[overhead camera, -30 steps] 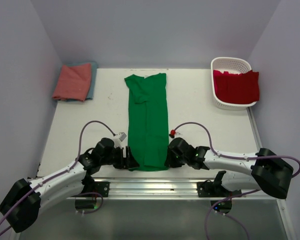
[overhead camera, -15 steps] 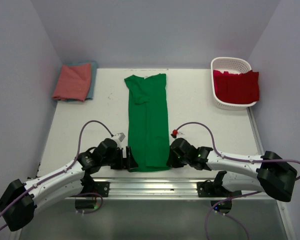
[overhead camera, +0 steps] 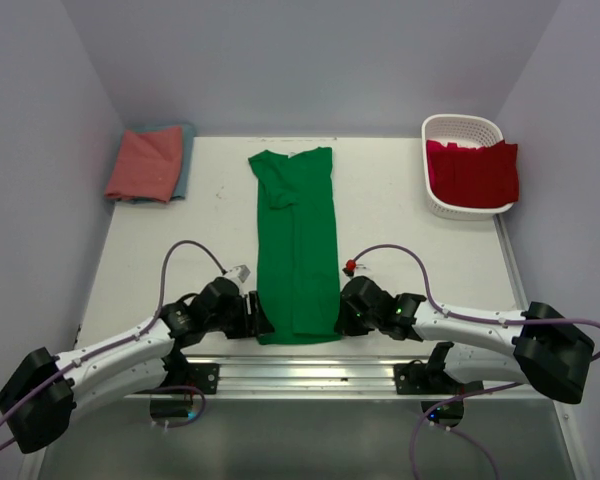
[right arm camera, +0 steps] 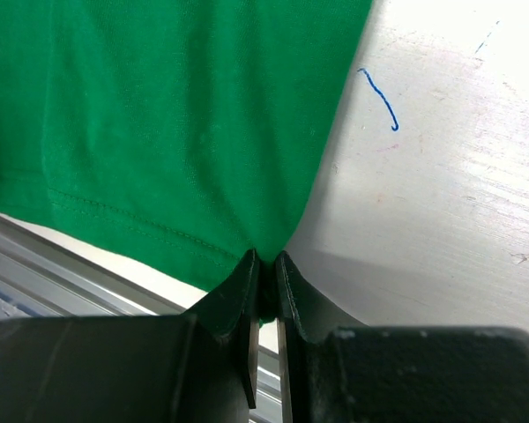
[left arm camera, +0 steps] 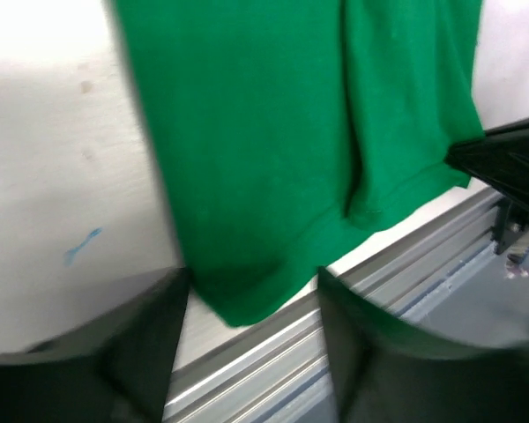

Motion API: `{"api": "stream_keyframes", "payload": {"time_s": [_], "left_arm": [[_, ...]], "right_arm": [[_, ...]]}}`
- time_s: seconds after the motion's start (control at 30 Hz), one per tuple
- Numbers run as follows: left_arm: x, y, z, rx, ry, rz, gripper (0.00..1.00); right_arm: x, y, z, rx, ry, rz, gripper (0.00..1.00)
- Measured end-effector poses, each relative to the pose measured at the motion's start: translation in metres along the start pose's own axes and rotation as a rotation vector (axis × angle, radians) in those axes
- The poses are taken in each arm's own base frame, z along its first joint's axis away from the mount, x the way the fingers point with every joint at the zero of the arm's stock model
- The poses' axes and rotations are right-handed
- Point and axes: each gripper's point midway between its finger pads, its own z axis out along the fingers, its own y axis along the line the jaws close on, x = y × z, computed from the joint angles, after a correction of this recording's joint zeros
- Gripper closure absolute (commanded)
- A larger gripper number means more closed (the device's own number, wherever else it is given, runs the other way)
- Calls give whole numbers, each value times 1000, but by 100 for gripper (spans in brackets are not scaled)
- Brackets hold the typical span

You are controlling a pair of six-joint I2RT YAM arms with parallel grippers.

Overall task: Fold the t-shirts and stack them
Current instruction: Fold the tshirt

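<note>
The bright green t-shirt (overhead camera: 295,240) lies as a long narrow strip down the middle of the table, collar at the far end. My left gripper (overhead camera: 257,318) is at its near left corner. In the blurred left wrist view the left gripper (left arm camera: 251,295) is open, with the green hem corner (left arm camera: 247,304) between the spread fingers (left arm camera: 150,335). My right gripper (overhead camera: 338,318) is at the near right corner. In the right wrist view it (right arm camera: 264,264) is shut on the pinched green hem (right arm camera: 185,141).
A folded salmon-pink shirt (overhead camera: 143,163) lies on a teal-blue one (overhead camera: 186,160) at the back left. The red shirt (overhead camera: 475,172) hangs out of the white basket (overhead camera: 460,125) at the back right. An aluminium rail (overhead camera: 300,368) runs along the near table edge.
My left gripper has shifted slightly right, onto the shirt's near left corner, and its view is motion-blurred. My right gripper has barely moved and stays pinched on the hem.
</note>
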Motion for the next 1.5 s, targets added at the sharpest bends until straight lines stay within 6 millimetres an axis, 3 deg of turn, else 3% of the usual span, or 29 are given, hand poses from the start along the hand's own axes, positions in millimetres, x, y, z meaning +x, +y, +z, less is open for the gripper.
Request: {"api": "stream_keyframes", "payload": {"time_s": [0.07, 0.17, 0.23, 0.27, 0.57, 0.87, 0.97, 1.23, 1.37, 1.5], "left_arm": [[3, -4, 6, 34, 10, -6, 60], [10, -9, 15, 92, 33, -26, 72], [14, -12, 18, 115, 45, -32, 96], [16, -11, 19, 117, 50, -33, 100], [22, -13, 8, 165, 39, -8, 100], [21, -23, -4, 219, 16, 14, 100], [11, -31, -11, 225, -18, 25, 100], [-49, -63, -41, 235, -253, 98, 100], [-59, -52, -31, 140, -278, 127, 100], [-71, -36, -18, 13, -301, 158, 100]], "right_arm": [[0, 0, 0, 1, 0, -2, 91], [1, -1, 0, 4, 0, -3, 93], [1, -2, 1, 6, 2, -4, 97], [2, -3, 1, 8, 3, -3, 100], [4, 0, -5, -24, -3, -8, 100], [13, 22, -33, -137, -7, -64, 100], [10, 23, -39, -127, -13, -67, 100], [-32, 33, -57, -70, -151, -81, 100], [-62, 30, -59, -5, -229, -80, 100], [-94, 14, -53, 84, -285, -49, 100]]}}
